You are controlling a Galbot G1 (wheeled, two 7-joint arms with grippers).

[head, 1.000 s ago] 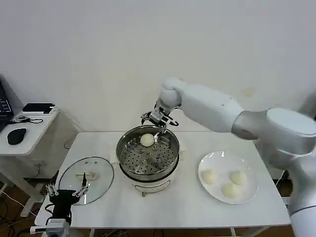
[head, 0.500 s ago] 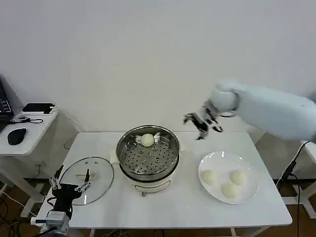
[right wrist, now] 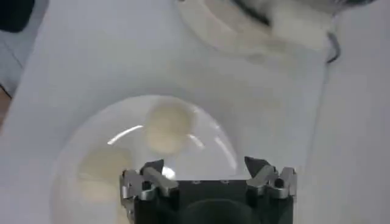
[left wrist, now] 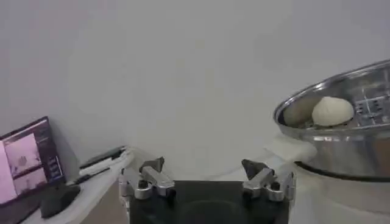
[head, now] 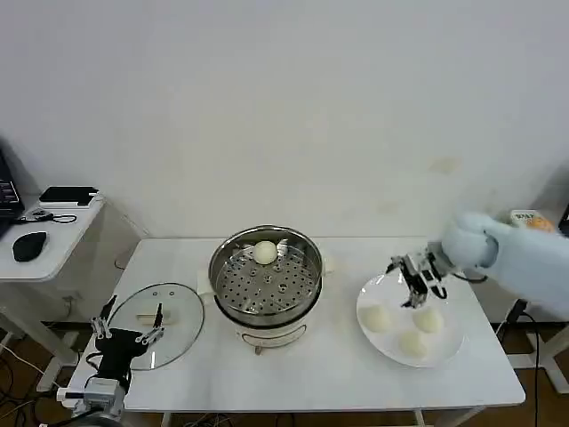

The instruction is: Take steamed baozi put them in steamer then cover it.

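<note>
White surface (head: 329, 374) carries all task items. Steamer (head: 267, 277) stands at its centre, uncovered, with one steamed baozi (head: 265, 252) resting on the perforated tray toward the far wall; the left wrist view shows the same bun (left wrist: 333, 111) inside the steel rim (left wrist: 317, 131). White plate (head: 380, 293) lies to the robot's right of the steamer, apart from it, and holds three buns (head: 377, 318), (head: 428, 319), (head: 412, 342). Cover (head: 156, 313) lies flat on the surface to the robot's left of the steamer, handle upward. Right gripper (head: 412, 281) hovers above the far part of the plate, jaws released and holding nothing; its wrist view shows the fingers (right wrist: 265, 176) spread over the plate (right wrist: 213, 131). Left gripper (head: 124, 338) waits at the near edge of the cover, jaws released.
</note>
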